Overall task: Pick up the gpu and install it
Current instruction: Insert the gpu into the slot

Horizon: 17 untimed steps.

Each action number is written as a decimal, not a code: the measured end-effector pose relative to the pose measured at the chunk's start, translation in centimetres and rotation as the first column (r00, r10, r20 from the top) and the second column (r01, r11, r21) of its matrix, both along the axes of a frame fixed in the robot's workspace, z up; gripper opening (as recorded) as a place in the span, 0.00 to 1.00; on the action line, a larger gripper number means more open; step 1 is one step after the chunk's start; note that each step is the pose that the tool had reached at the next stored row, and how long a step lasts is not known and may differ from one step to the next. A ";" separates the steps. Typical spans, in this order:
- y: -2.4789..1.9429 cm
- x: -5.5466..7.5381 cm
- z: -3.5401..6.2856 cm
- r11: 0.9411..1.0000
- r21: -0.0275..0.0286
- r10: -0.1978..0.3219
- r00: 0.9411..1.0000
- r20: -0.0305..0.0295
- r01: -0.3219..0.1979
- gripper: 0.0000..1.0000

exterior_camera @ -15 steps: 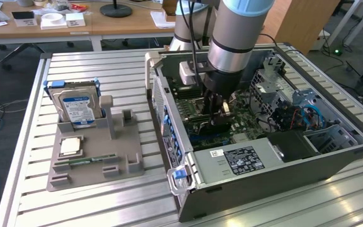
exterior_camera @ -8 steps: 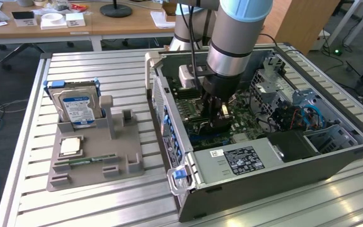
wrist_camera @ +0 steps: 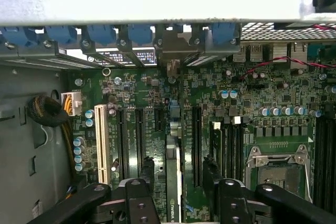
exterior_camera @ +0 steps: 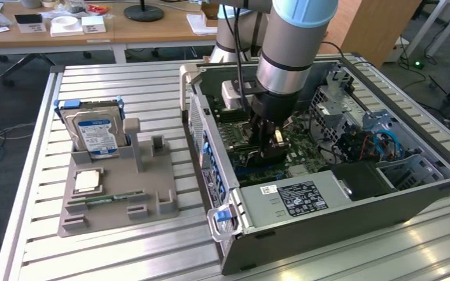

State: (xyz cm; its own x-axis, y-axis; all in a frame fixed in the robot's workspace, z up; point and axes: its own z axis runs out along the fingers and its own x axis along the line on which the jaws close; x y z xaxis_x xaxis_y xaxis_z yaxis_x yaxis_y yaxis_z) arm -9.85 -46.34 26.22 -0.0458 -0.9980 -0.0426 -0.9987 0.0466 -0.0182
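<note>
**Card standing edge-on at the motherboard slots**

Inside the open computer case (exterior_camera: 342, 199) on the slatted metal table (exterior_camera: 37, 234), we see the gripper (exterior_camera: 266, 153) lowered over the motherboard (exterior_camera: 248, 167). From the wrist view, its two black fingers (wrist_camera: 139, 203) stand partly apart with the gpu (wrist_camera: 174, 182) between them, not yet gripped: a thin dark card seen edge-on, upright, its lower edge at the row of long black expansion slots (wrist_camera: 195, 145). We cannot tell whether the card is already seated in a slot or only touching it. Small white lettering shows near the card's end, too cropped for us to read.

Going from the exterior view's left, we find a grey parts holder (exterior_camera: 119, 199) on the table. In its upright rack stands a silver hard drive (exterior_camera: 96, 132) with a blue-and-white label; the print is too small to read. Lower in the holder a square processor chip (exterior_camera: 88, 181) lies flat in a recess, and just below it a slim green memory stick (exterior_camera: 108, 199) lies in a groove.

To the right of that, the case lies on its side with its panel off. At its near end sits the power supply (exterior_camera: 303, 199), carrying a black label with white print that we cannot make out. Blue cables (exterior_camera: 385, 140) run through the drive bay at the exterior view's right.
</note>
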 end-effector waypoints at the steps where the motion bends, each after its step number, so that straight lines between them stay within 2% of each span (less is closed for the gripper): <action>1: 0.00 0.0 0.00 1.000 0.000 0.000 1.000 0.000 0.000 0.49; 2: 0.00 0.0 0.00 1.000 0.000 0.000 1.000 0.000 0.000 0.43; 3: 0.00 0.0 0.00 1.000 0.000 0.000 1.000 0.000 0.000 0.43; 4: 0.00 0.0 0.18 1.000 0.000 0.000 1.000 0.000 0.000 0.36; 13: 0.00 0.0 0.37 1.000 0.000 0.000 1.000 0.000 0.000 0.36; 14: -0.70 0.0 0.57 1.000 0.000 0.000 1.000 0.000 0.000 0.36; 17: -0.70 0.0 1.96 1.000 0.000 0.000 1.000 0.000 0.000 0.36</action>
